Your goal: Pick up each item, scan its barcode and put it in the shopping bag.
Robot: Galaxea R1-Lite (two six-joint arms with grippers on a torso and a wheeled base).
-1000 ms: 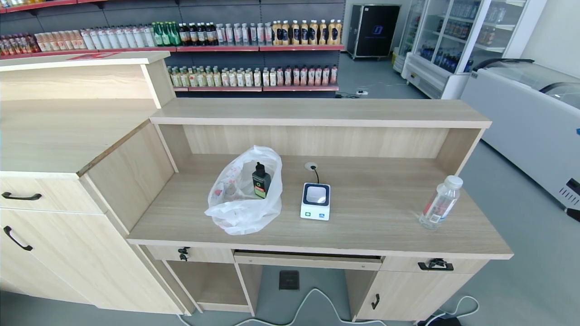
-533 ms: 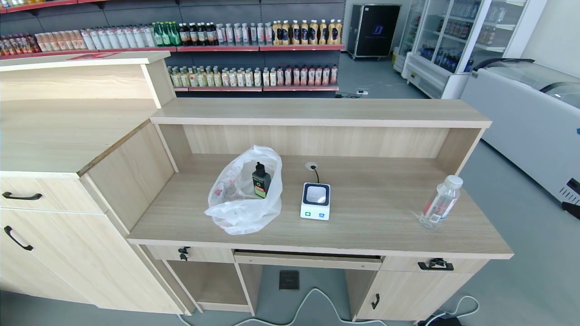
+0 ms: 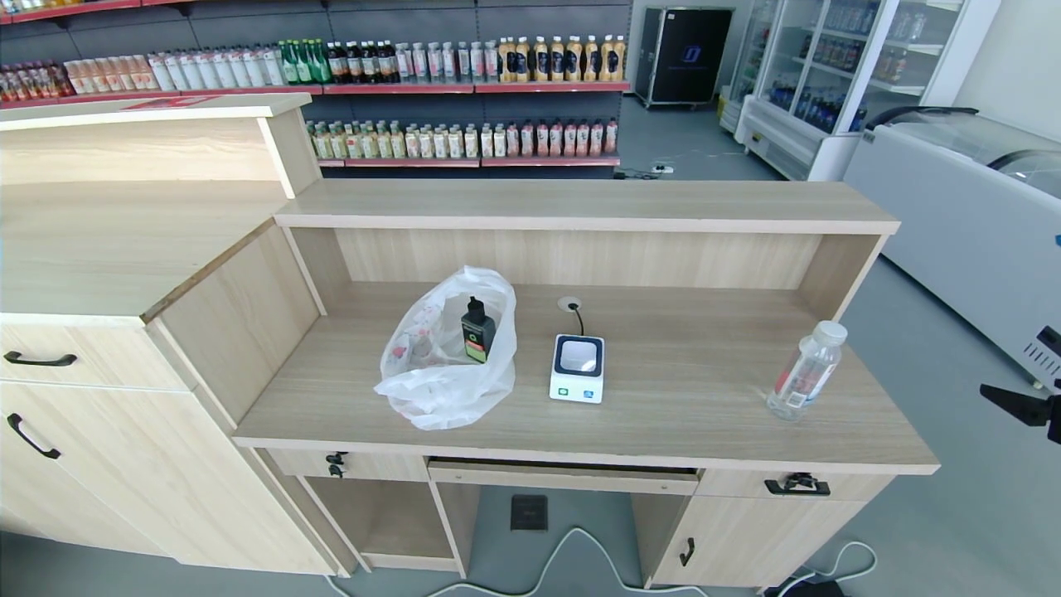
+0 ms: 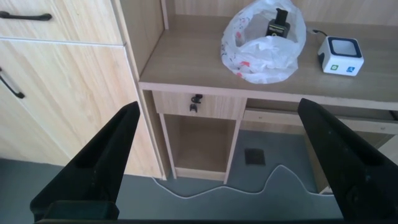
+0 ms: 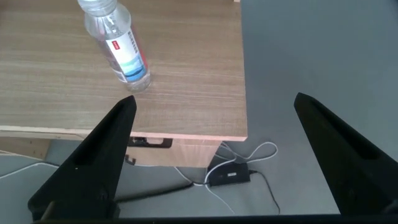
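1. The left gripper (image 4: pixel 219 104) sits high, in front of the left end of the worktop (image 3: pixel 688 406). Its fingers are spread wide and hold nothing.
2. The right gripper (image 5: pixel 214 98) is off the near right corner of the worktop, fingers spread wide and empty. Over the last second its dark tip has come further into the head view from the right edge. Nothing on the worktop has shifted. Judgement: the approach to the next item is starting.
3. The water bottle (image 3: pixel 808 371) stands upright at the right end of the worktop. It is untouched and well apart from the scanner (image 3: pixel 577 368).
4. The scanner sits mid-worktop with its window facing up.
5. The shopping bag (image 3: pixel 443 356) lies just left of the scanner with its mouth open. A dark bottle (image 3: pixel 478 332) stands inside it. Judgement: that item is done, and the water bottle still needs pickup, scan and bagging.
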